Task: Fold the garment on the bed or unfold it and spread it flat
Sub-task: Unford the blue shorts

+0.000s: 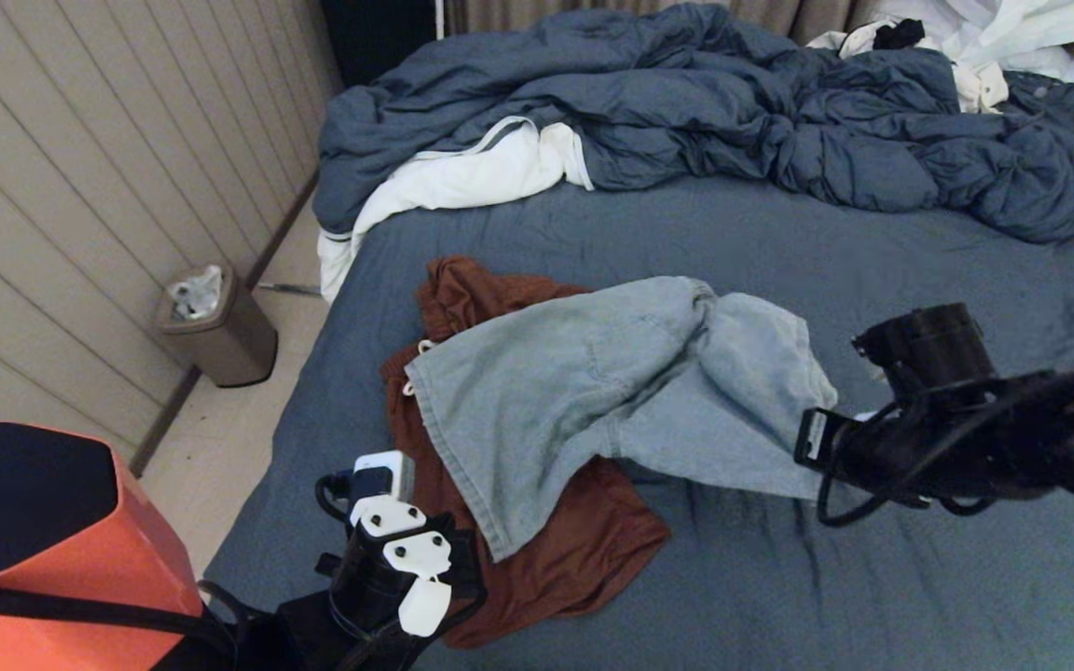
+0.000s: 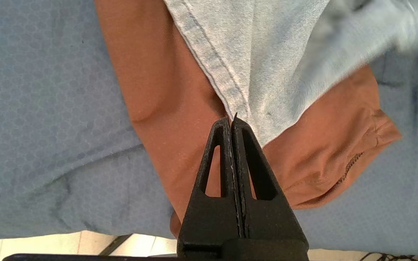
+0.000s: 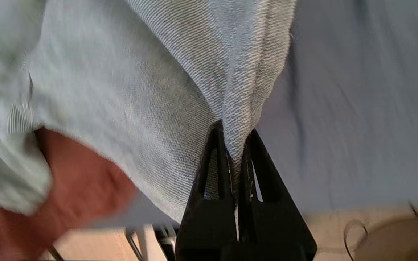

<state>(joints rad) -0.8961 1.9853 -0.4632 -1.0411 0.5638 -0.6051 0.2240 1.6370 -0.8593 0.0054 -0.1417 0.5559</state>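
Note:
A pale blue denim garment (image 1: 593, 373) lies rumpled on the bed (image 1: 873, 261), partly over a rust-brown garment (image 1: 574, 550). My right gripper (image 3: 236, 134) is shut on a bunched edge of the denim (image 3: 122, 90) at its right end, lifting it slightly off the sheet; in the head view that gripper (image 1: 805, 445) hangs at the right. My left gripper (image 2: 230, 119) is shut just in front of the denim's (image 2: 267, 54) hemmed corner, above the rust-brown cloth (image 2: 158, 90), with no cloth seen between its fingers. The left arm (image 1: 397, 559) sits at the bed's near edge.
A puffy blue duvet (image 1: 733, 102) with white lining is heaped across the far side of the bed. White clothing (image 1: 994, 37) lies at the far right corner. A small bin (image 1: 215, 326) stands on the floor by the left wall. An orange and black block (image 1: 52, 550) fills the near left.

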